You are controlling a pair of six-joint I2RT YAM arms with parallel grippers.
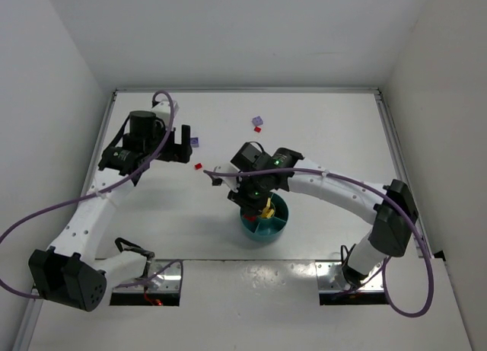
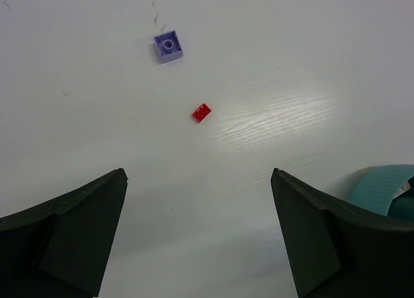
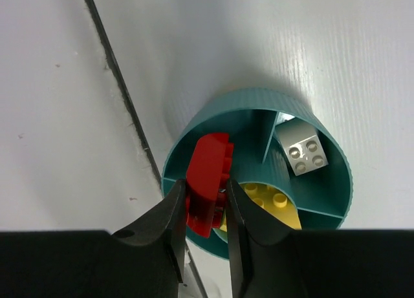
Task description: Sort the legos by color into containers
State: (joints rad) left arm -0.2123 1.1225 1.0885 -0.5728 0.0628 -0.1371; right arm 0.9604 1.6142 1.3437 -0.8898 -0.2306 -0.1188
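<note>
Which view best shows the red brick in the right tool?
Right wrist view: the red brick is close-up, clamped in the right tool over the teal dish. Top view hides it under the arm; left wrist view shows only the dish's edge.

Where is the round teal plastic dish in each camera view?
Top external: the round teal plastic dish sits low centre.
Left wrist: right edge, only a slice of its ribbed wall.
Right wrist: the dish fills centre frame, below the right gripper clamping a curved red brick.
Shared landmark: the small flat red brick, in top and left-wrist views only.
</note>
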